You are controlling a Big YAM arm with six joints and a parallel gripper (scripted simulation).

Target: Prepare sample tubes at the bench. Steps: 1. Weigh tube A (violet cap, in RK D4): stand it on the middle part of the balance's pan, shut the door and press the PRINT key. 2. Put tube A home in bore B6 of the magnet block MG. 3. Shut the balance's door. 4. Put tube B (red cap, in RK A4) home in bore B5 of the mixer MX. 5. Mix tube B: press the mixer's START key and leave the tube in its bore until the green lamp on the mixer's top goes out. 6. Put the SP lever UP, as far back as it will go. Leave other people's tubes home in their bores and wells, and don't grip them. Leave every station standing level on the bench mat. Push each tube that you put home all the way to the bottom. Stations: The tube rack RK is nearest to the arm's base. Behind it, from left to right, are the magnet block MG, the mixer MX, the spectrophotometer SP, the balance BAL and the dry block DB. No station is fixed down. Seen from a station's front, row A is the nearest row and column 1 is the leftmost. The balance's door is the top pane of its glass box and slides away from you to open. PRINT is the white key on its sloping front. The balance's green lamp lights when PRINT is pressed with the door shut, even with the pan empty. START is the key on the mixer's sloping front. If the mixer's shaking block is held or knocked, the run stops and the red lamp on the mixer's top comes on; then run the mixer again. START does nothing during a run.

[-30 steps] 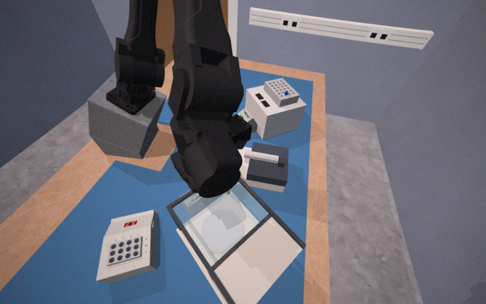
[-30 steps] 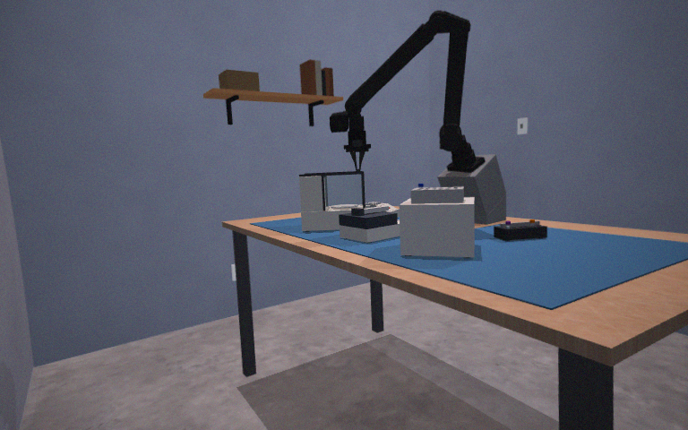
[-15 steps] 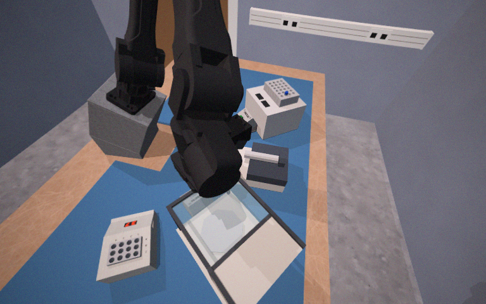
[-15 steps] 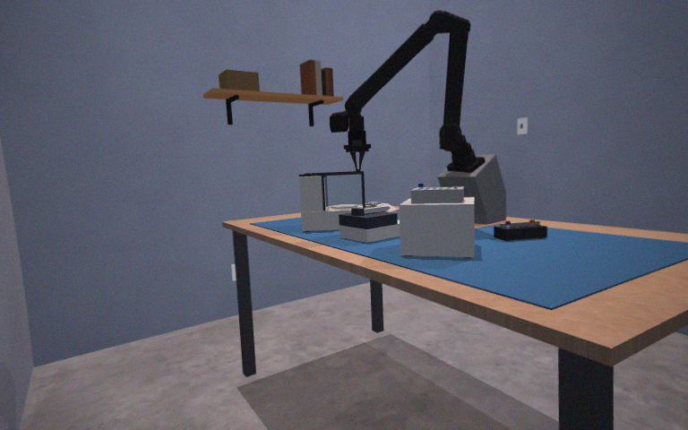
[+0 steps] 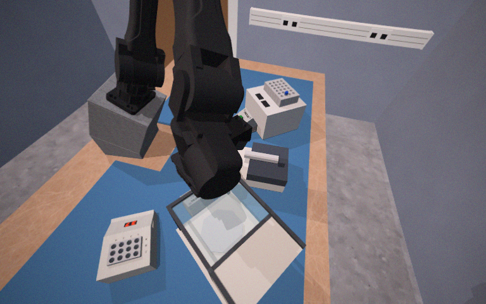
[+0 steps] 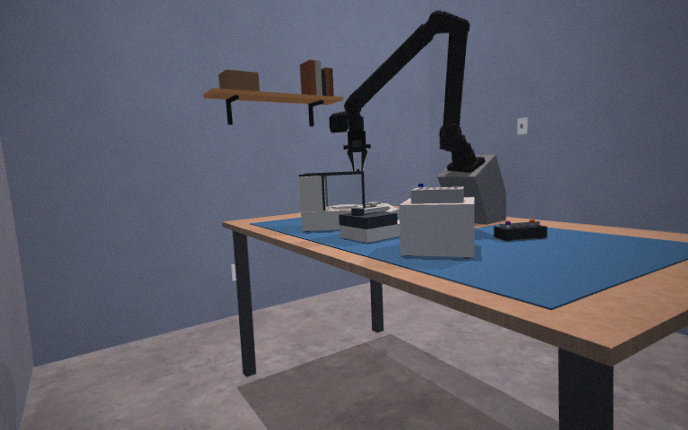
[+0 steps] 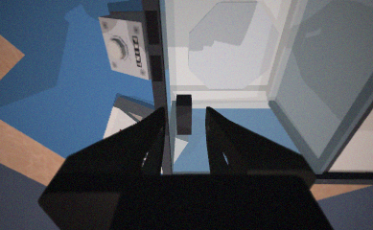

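Observation:
My gripper [image 6: 357, 169] [image 7: 185, 114] is part open over the balance's front edge. Its fingers stand on both sides of the door's dark knob [image 7: 184, 115], with gaps, not gripping it. The balance's glass door pane [image 5: 255, 207] lies over the box and looks shut. The pan [image 5: 221, 233] [image 7: 255, 43] shows no tube. The PRINT key [image 7: 118, 48] is on the sloping front. The mixer [image 5: 280, 118] [image 6: 437, 228] has a blue cap [image 5: 286, 92] in its block. A violet cap [image 6: 507, 222] stands in a black block [image 6: 520, 232], bore unreadable. I see no red cap.
The spectrophotometer [image 5: 266, 169] [image 6: 368, 226] stands between balance and mixer, with its white lever [image 5: 262, 156] on top. The dry block [image 5: 128, 244] stands on the balance's other side. An orange cap [image 6: 531, 220] is beside the violet one. The arm hides the bench near its base.

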